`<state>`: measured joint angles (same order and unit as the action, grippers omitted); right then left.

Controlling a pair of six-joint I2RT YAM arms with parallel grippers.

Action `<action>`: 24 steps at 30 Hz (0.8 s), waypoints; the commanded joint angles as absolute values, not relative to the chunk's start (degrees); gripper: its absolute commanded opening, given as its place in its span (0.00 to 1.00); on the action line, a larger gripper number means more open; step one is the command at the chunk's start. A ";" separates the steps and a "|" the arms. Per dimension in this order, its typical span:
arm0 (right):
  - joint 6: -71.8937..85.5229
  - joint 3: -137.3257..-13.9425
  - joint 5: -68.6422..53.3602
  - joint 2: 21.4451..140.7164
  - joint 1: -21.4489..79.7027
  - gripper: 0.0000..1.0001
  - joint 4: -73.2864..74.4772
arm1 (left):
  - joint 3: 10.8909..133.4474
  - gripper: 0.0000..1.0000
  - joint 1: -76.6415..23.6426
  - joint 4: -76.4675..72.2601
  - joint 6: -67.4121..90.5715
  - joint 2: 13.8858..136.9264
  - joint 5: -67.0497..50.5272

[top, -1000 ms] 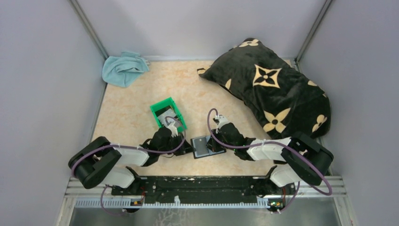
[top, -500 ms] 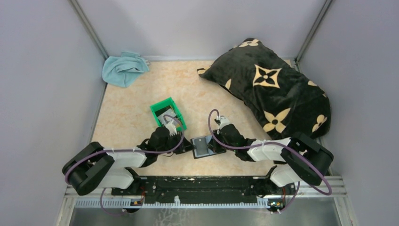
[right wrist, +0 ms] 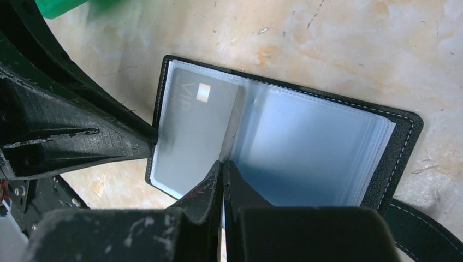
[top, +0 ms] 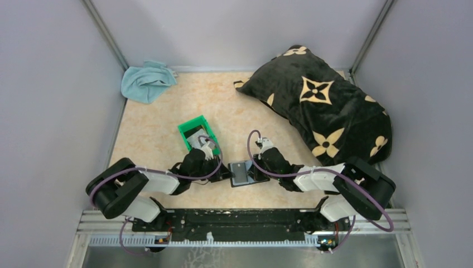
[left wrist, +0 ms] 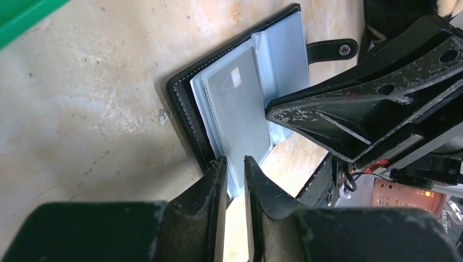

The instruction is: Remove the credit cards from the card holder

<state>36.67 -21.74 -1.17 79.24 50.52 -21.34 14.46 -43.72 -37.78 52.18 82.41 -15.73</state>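
Grey card marked VIP (left wrist: 237, 109): seated in the left clear sleeve of the card holder (left wrist: 180, 103). No edge is seen protruding. The holder lies opened flat on the surface (top: 162, 123), between the two arms and a little nearer their bases than the green bin (top: 187, 127).

Left tool (left wrist: 233, 162): fingers parted by a narrow slit only, set at the holder's outer edge, with the sleeve's margin in line with the slit. Whether the margin is clamped cannot be told.

Right tool (right wrist: 223, 165): fully closed, tips pressed down at the middle fold where the card's page ends. A nipped page cannot be ruled out.

Change over the last second: the left arm's rear links were swung outward and brought back. Both tools were kept in place, and the holder was barely shifted. The card's position is judged unchanged.

Withdrawal of this card is judged not yet begun. The holder appears pinned, and a firmer purchase on the card's edge is probably needed.
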 commanded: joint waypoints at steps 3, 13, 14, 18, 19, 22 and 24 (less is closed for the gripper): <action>36.56 -21.54 -1.21 78.70 51.06 0.00 -23.10 | 16.05 0.24 -43.62 -40.98 51.70 84.53 -16.97; 36.83 -21.61 -3.07 80.88 51.08 0.00 -24.74 | 17.43 0.24 -43.68 -45.96 53.19 88.07 -19.47; 36.85 -21.60 -3.15 81.06 51.02 0.00 -24.94 | 17.81 0.24 -43.68 -46.19 53.25 88.27 -19.76; 37.09 -21.58 -3.35 81.46 51.08 0.00 -25.36 | 19.32 0.24 -43.90 -46.31 53.50 88.30 -20.83; 37.17 -21.54 -3.39 81.47 51.09 0.00 -25.39 | 19.62 0.24 -43.94 -46.32 53.59 88.06 -20.97; 37.26 -21.43 -3.40 81.48 51.12 0.00 -25.64 | 20.56 0.24 -44.11 -46.24 53.80 87.30 -21.42; 37.35 -21.31 -3.40 81.47 51.08 0.00 -25.73 | 21.17 0.24 -44.20 -46.08 53.99 86.78 -21.81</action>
<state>36.71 -21.74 -1.13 80.34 50.50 -22.76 17.96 -43.48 -41.74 53.17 87.74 -18.83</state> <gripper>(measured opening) 0.004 0.238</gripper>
